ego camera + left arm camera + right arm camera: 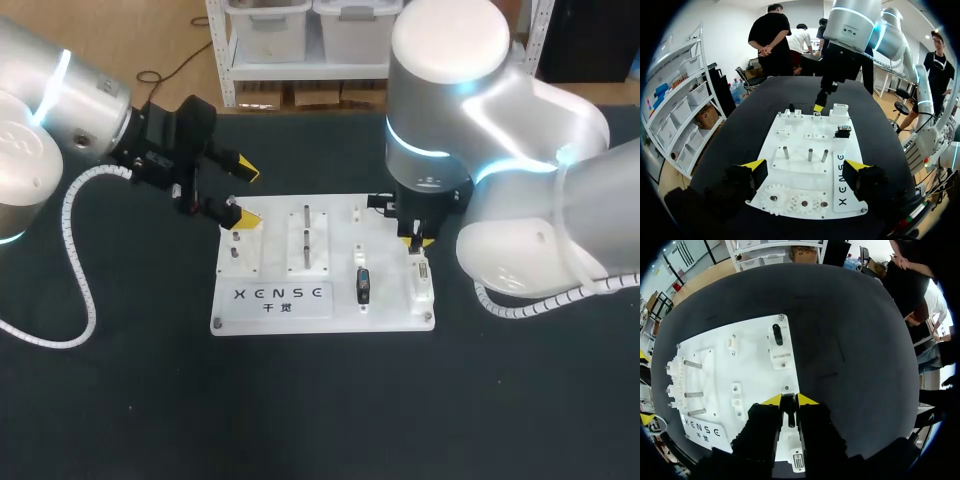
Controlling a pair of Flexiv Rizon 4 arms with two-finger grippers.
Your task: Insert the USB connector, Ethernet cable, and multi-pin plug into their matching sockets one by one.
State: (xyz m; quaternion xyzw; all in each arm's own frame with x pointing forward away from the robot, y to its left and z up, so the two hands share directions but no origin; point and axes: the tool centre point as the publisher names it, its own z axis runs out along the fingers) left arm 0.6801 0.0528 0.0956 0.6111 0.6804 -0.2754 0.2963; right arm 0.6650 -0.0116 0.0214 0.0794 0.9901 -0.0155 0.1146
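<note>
On the black table (120,400), 3 upright metal pegs (810,154) stand beside white gears (795,201).

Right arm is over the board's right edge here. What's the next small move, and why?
Probably open the right hand a little. It looks shut on a dark plug, already seated in the white socket block at the board's right edge. The left hand is open at the other end.

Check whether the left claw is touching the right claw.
Apart: head view shows left claw and right claw at opposite sides of the white board.
</note>
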